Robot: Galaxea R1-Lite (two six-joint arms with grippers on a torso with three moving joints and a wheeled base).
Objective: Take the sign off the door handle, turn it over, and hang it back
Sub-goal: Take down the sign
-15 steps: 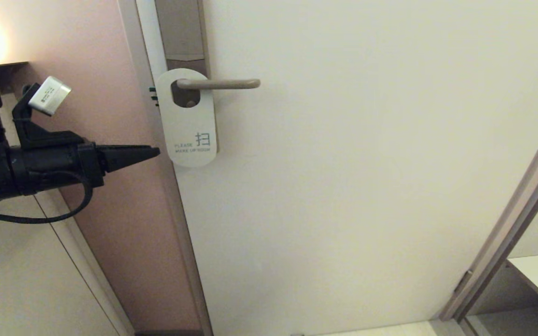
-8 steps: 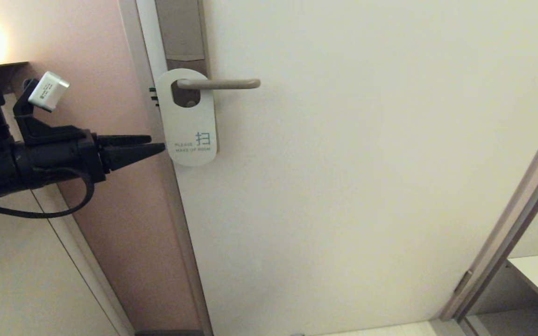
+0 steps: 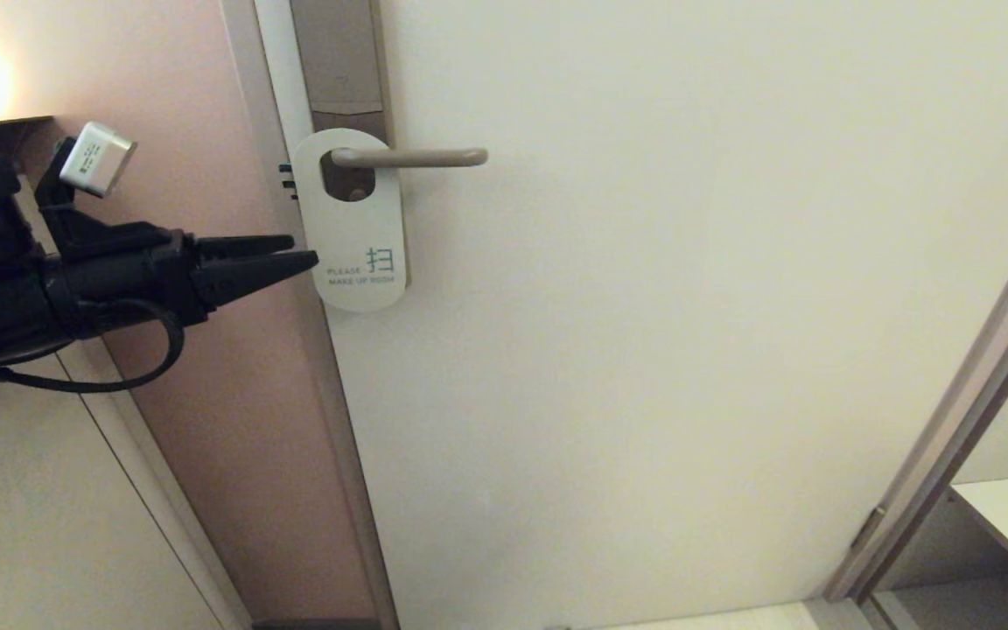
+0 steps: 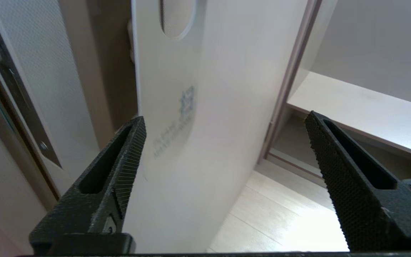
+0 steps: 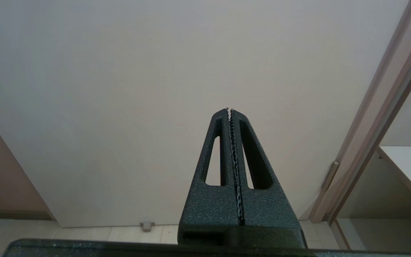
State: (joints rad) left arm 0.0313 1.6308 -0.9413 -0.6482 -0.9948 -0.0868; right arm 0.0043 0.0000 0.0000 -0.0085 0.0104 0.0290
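Ahead of the black left gripper [image 3: 304,248], spread wide and empty: broad cream door [image 3: 688,350], then slim beige-bronze lever handle [image 3: 408,157] up beyond the tips, white round-ended sign [image 3: 355,236] hanging lengthwise downward, "MAKE UP ROOM" outward, near edge just off the fingertips; right gripper [image 5: 229,110] clenched, parked.

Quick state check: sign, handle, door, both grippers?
sign: hung on the handle, white "MAKE UP ROOM" side out
door handle: level, through the sign's hole
door: cannot tell
left gripper: open, beside the sign's lower edge
right gripper: shut, empty
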